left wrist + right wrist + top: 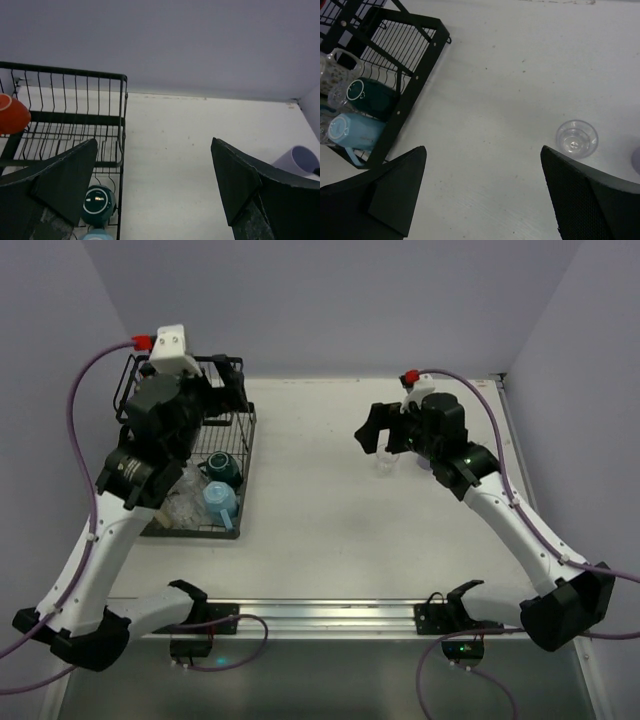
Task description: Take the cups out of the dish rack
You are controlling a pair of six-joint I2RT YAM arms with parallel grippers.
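The black wire dish rack [235, 455] stands at the table's left. A teal mug [222, 468] and a light blue mug [220, 500] lie in its flat tray, with clear glassware beside them. An orange cup [12, 115] sits in the tall basket section [75, 120]. My left gripper [155, 185] is open and empty, above the rack's right edge. My right gripper [482, 195] is open and empty over bare table. A clear glass [576, 138] stands upright to its right, and the lavender tumbler [299, 161] is just beyond. A cream patterned mug [337, 70] sits to the left of the teal mug [367, 95].
The white table [310, 500] ends at walls at the back and on both sides. The left arm [150, 455] hangs over the rack and hides much of it. A metal rail [320, 612] runs along the near edge.
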